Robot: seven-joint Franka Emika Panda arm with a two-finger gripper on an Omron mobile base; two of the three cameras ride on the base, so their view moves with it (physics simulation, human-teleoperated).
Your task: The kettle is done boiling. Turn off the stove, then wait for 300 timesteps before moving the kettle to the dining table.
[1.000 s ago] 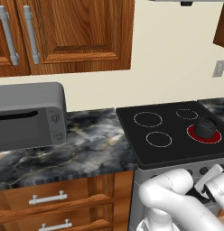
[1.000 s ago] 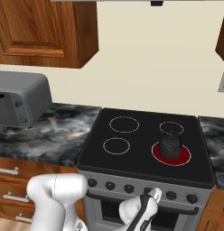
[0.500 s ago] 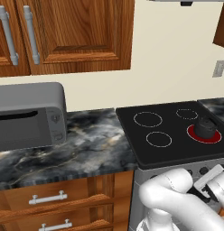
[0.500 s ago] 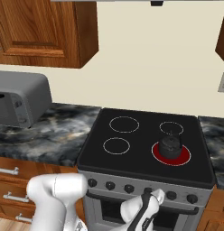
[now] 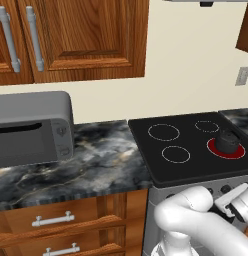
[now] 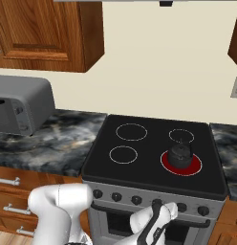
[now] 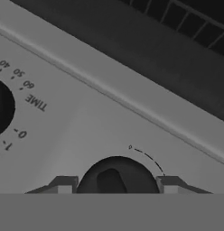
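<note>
Pincer [image 7: 114, 186] fingers stay apart either side of the stove [image 6: 154, 158] knob [image 7: 117, 176], unchanged, burner under kettle [image 6: 179, 154] glowing red, so stove not off yet.

The kettle [image 6: 180, 154] is small, squat and dark, with a knobbed top. It stands upright on the front right burner [image 6: 181, 162] of the stove [image 6: 134, 167], which glows red around its base; from the left it shows at the same spot [image 5: 227, 141]. The stove has a black glass top with thin white rings on the three unlit burners, and a grey front with a row of black knobs [image 6: 135, 199]. Close up, one black knob [image 7: 117, 176] sits on the grey panel with a dashed arc beside it.
</note>
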